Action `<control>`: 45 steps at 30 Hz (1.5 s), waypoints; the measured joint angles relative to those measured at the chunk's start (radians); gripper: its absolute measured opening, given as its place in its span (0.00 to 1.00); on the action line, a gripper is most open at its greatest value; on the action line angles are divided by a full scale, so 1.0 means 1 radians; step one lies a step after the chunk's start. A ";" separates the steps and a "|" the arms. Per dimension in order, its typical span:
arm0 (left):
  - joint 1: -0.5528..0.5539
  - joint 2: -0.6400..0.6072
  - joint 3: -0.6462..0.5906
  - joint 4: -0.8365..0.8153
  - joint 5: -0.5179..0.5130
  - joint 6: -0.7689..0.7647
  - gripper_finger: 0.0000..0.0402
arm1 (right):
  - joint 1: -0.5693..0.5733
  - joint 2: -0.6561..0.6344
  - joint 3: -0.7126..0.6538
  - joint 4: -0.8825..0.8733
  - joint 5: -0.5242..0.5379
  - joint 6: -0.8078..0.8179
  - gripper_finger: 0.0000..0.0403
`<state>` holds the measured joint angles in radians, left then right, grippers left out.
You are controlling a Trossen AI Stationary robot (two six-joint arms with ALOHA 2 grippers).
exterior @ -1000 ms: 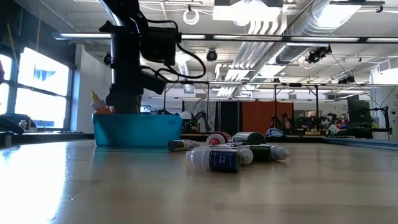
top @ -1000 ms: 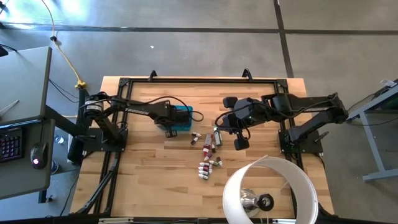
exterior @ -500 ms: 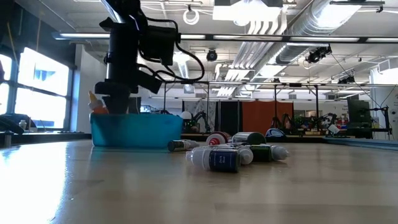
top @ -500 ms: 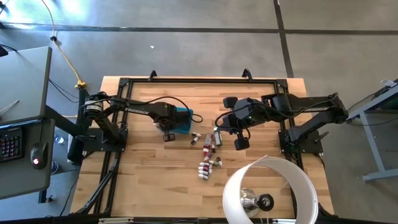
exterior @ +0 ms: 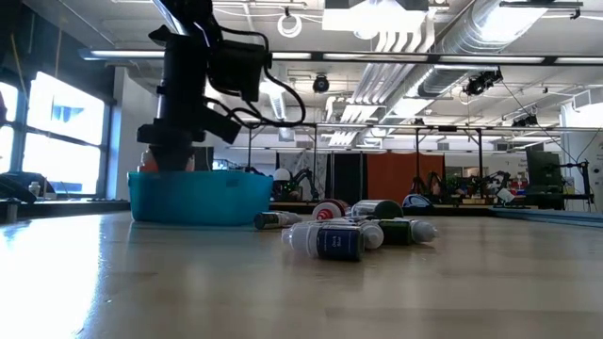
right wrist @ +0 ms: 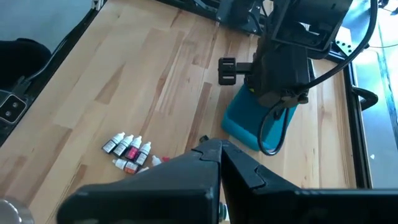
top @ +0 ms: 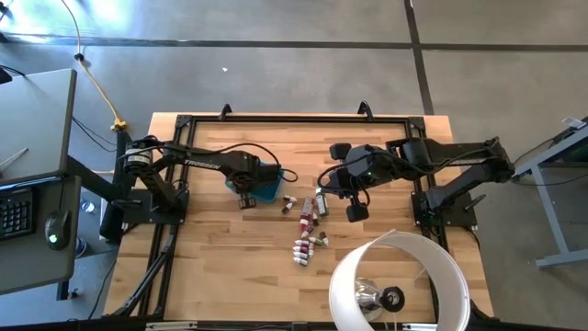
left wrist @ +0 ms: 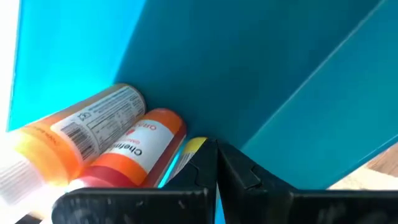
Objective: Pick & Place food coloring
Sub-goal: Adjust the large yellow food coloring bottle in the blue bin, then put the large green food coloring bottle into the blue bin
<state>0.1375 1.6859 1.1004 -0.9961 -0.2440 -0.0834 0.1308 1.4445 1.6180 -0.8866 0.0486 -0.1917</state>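
Most food coloring bottles [top: 309,225] lie loose near the middle of the worktop [top: 211,267]; an orange one [left wrist: 74,134] and a red one [left wrist: 134,152] lie inside the teal bin [top: 268,187] just beside the pile. The left tool [left wrist: 216,163], fingers together and empty, reaches into the bin. The right tool [right wrist: 219,155], fingers together, hovers above the worktop's right side.

Closed right hand [right wrist: 219,151] above food coloring [right wrist: 127,153]
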 joint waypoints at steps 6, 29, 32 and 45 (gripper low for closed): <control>0.000 0.000 0.003 -0.013 -0.009 0.000 0.00 | 0.000 0.000 0.000 -0.002 -0.003 0.025 0.00; -0.242 -0.316 0.329 -0.166 -0.367 -0.132 0.00 | 0.066 0.001 -0.778 0.870 -0.124 0.034 0.08; -0.258 -0.374 0.307 -0.166 -0.437 -0.183 0.00 | 0.047 0.001 -0.840 0.936 -0.039 0.139 0.16; -0.256 -0.391 0.298 -0.138 -0.651 -0.412 0.00 | -0.152 0.023 -0.931 0.985 0.213 0.431 0.34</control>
<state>-0.1184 1.2950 1.3979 -1.1341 -0.8945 -0.4950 -0.0214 1.4674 0.6871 0.0982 0.2613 0.2397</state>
